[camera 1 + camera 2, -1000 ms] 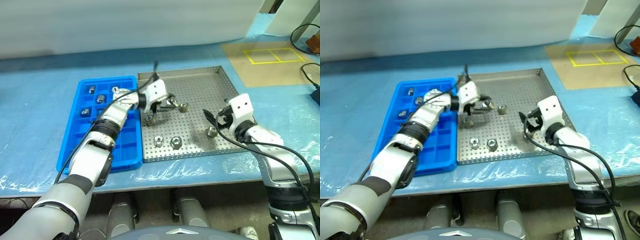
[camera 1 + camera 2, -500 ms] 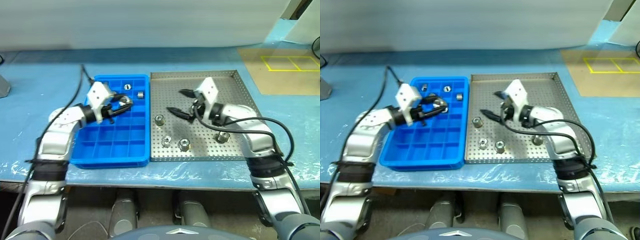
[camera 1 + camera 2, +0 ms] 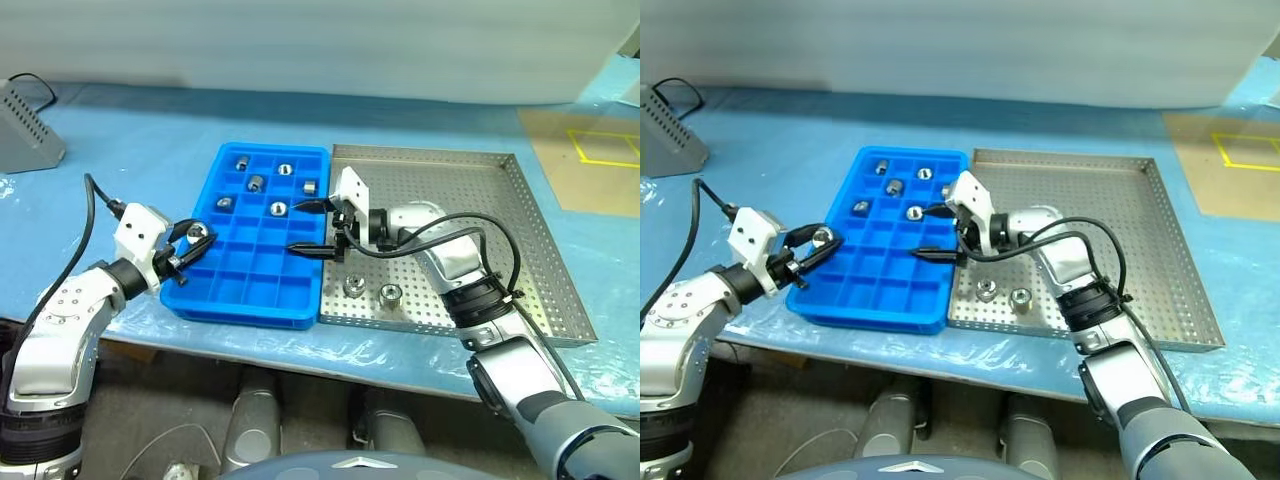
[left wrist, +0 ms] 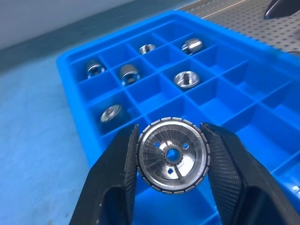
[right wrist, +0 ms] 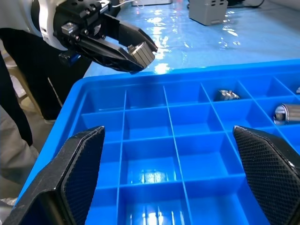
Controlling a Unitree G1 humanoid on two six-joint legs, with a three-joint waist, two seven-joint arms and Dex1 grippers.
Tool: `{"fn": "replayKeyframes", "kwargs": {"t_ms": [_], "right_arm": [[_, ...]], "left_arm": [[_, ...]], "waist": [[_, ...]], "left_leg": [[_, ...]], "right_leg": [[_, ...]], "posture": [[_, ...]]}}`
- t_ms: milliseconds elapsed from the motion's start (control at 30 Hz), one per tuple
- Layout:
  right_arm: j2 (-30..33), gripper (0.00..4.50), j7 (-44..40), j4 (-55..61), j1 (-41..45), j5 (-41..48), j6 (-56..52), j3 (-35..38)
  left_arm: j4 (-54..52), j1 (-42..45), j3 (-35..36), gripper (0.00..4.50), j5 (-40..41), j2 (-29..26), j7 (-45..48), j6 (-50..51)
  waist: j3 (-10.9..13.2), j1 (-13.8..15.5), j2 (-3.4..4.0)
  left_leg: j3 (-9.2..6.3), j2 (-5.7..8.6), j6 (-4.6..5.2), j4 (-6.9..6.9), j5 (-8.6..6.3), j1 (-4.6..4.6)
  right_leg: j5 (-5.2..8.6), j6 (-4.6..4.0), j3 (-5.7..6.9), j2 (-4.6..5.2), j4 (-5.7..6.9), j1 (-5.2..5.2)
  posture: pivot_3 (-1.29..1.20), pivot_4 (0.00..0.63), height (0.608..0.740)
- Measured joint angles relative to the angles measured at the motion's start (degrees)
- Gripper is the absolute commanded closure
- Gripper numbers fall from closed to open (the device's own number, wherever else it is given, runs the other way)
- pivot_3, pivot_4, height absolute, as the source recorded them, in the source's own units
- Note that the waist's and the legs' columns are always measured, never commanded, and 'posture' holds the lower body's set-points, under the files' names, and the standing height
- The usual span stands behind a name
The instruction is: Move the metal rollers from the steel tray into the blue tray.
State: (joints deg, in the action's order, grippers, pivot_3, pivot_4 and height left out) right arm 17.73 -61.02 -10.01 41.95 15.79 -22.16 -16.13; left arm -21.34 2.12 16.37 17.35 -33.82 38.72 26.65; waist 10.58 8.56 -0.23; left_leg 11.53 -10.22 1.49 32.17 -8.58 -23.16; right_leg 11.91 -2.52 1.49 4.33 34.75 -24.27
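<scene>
My left gripper point(image 3: 198, 240) is shut on a metal roller point(image 4: 172, 154), a shiny ridged ring held just above the near left rim of the blue tray point(image 3: 250, 314). Several more rollers point(image 3: 277, 208) lie in the tray's far compartments. Its near compartments hold nothing. My right gripper point(image 3: 308, 228) stands open over the blue tray's right edge, pointing at the left gripper, with nothing between its fingers. Two rollers point(image 3: 353, 287) point(image 3: 390, 293) sit near the front left corner of the steel tray point(image 3: 500, 200), beside the right arm.
The two trays sit side by side on a table under blue film, close to its front edge. A grey box point(image 3: 30, 125) stands at the far left. A brown patch with yellow tape point(image 3: 600, 150) lies at the far right.
The camera has panned. My left gripper carried its roller from the steel tray across to the blue tray's left rim. My right gripper swung left from the steel tray's right side, staying open.
</scene>
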Motion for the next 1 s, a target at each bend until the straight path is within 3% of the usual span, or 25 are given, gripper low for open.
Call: {"fn": "replayKeyframes", "kwargs": {"t_ms": [567, 800, 1000], "right_arm": [[-1.53, 0.0, 0.67, 0.64, -2.04, -0.8, -0.16, -0.85], [-1.11, 0.0, 2.04, 0.82, -2.28, -1.41, -0.14, -0.68], [-0.87, 0.0, 2.69, 0.82, -2.5, -1.61, -0.11, -0.55]], "left_arm": [[6.47, 2.66, -5.01, 2.66, -3.09, 0.06, -2.87, -2.93], [9.02, 4.08, -5.72, 0.47, -3.9, -0.29, -3.24, -2.87], [8.97, 4.86, -5.72, 0.47, -3.25, -0.83, -2.46, -2.78]], "waist": [[-0.01, 0.16, -0.02], [-0.02, 0.02, -0.04], [-0.02, 0.03, -0.04]], "left_leg": [[-0.03, 0.01, -0.06, -0.04, 0.04, 0.0], [-0.02, 0.0, -0.08, -0.05, 0.05, -0.01], [-0.02, 0.0, -0.09, -0.04, 0.05, -0.01]], "right_leg": [[-0.06, -0.09, -0.02, -0.03, 0.01, -0.04], [-0.1, -0.16, -0.01, -0.04, 0.01, -0.05], [-0.1, -0.16, -0.01, -0.04, 0.02, -0.05]], "posture": [[0.25, 0.15, 0.74], [0.23, 0.15, 0.74], [0.21, 0.15, 0.74]]}}
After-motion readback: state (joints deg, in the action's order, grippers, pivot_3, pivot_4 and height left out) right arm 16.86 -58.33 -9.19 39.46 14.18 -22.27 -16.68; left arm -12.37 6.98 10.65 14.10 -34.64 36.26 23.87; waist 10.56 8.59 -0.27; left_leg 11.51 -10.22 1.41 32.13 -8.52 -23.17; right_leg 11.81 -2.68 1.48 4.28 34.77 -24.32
